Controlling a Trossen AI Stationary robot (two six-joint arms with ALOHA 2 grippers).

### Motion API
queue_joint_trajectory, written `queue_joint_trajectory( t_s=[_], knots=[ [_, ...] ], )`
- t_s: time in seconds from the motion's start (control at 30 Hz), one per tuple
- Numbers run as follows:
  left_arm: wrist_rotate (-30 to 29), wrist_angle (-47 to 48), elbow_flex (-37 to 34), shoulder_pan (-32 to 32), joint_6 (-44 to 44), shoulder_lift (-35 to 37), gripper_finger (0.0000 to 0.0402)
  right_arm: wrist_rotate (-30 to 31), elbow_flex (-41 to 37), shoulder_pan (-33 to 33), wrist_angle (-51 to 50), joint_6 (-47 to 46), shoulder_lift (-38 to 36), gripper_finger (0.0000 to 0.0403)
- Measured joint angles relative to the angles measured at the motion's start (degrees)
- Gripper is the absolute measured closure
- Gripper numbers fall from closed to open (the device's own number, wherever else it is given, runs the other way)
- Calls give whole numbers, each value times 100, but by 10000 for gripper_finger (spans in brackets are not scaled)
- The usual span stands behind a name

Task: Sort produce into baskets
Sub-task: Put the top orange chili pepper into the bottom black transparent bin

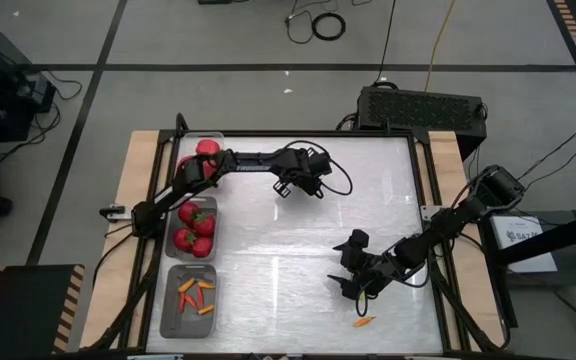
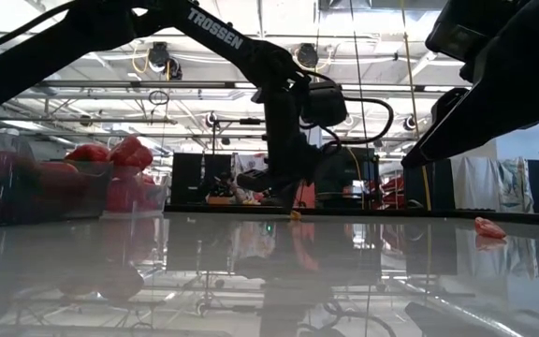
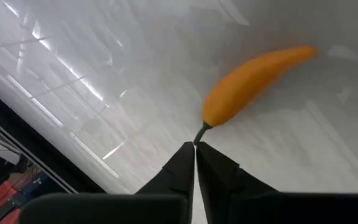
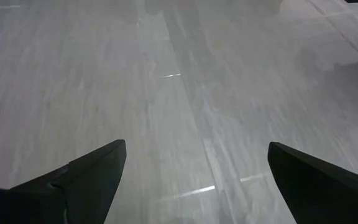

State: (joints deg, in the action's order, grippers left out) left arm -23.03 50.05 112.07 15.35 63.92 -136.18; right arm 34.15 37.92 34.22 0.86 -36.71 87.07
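1. Three clear baskets stand in a row along the left edge of the table [image 1: 368,200]: the far basket [image 1: 211,139] holds red produce, the middle basket [image 1: 213,212] holds several strawberries [image 1: 194,230], and the near basket [image 1: 171,300] holds small orange-red chili peppers [image 1: 197,295].
2. The left arm reaches from the left side across the far basket to the middle of the table's far half, where the left end effector [image 1: 290,187] sits low over the surface.
3. In the left wrist view the left end effector [image 3: 194,149] has its fingers pressed together, at the tip of the green stem of an orange chili pepper [image 3: 253,84] that lies on the table just ahead of the tips.
4. In the low view that same chili [image 2: 295,214] shows as a small orange spot on the table under the left arm.
5. The right arm comes in from the right edge, and the right end effector [image 1: 351,272] hangs over the near right part of the table with its fingers [image 4: 89,171] spread wide apart, nothing between them.
6. Another loose orange chili pepper [image 1: 364,321] lies on the table near the front edge, just beside the right end effector but apart from it.
7. A small red piece of produce [image 2: 490,227] lies on the table at the right in the low view.
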Motion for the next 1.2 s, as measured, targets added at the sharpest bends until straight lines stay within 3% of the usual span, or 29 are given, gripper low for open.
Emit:
queue_joint_trajectory(
  t_s=[0.47,0.63,0.77,0.83,1.0,1.2],
  knots=[
    [-219,200,2,-359,-158,204,397,-146,-1,2,0,-21,2,19],
    [-159,802,4,-589,-992,545,399,-150,0,2,57,-93,2,19],
    [-86,1781,12,-811,-2249,960,400,-76,1,-44,128,-48,2,19],
    [255,2445,11,-866,-3107,1180,400,19,13,-243,148,40,-14,19],
    [1935,3584,-89,-761,-5186,1809,401,179,357,-1378,125,145,-116,19],
    [1946,2999,-1626,-1210,-5960,3362,401,173,877,-2832,193,949,129,19]
  ],
)
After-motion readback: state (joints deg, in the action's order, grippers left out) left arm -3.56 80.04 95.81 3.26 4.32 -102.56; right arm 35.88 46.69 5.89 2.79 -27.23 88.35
